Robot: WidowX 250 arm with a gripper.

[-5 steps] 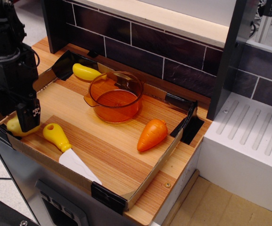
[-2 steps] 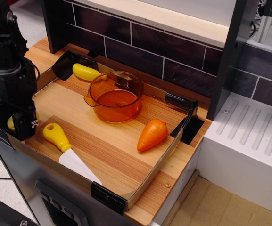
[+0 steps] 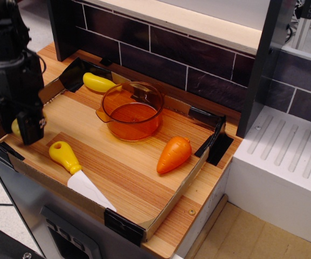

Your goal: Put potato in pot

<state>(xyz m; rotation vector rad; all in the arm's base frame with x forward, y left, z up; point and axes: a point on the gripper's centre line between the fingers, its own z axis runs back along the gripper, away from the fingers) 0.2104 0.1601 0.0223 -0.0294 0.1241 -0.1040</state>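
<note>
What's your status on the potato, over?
Gripper closed on potato, raised at tray's left corner. Pot empty, upright. Knife below, off the path.

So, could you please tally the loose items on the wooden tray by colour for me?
Yellow: 3 — potato at the gripper, banana-like toy, knife handle
Orange: 2 — pot, carrot
Total: 5

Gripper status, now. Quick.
Gripper: closed on the potato, pale yellow parts of it showing between the jaws and past the right finger.
</note>
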